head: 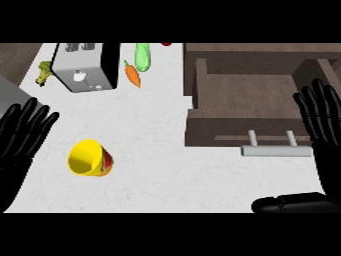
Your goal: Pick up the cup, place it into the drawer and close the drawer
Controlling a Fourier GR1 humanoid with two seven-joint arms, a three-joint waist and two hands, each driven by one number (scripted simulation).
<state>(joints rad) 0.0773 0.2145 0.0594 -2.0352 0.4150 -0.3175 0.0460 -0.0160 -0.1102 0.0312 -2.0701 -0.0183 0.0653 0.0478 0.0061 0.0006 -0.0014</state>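
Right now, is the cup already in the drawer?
No: the yellow cup stands upright on the white counter, left of the open drawer, with neither hand touching it.

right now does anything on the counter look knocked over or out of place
No: the yellow cup stands upright on the white counter, mouth facing up. The drawer stands pulled open. Both hands, left and right, are open and touch nothing.

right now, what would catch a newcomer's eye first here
The bright yellow cup standing upright on the white counter, lower left, stands out most. To its right the brown drawer is pulled open, its metal handle facing the robot. Both black hands are open with fingers up: the left hand at the left edge, the right hand by the drawer.
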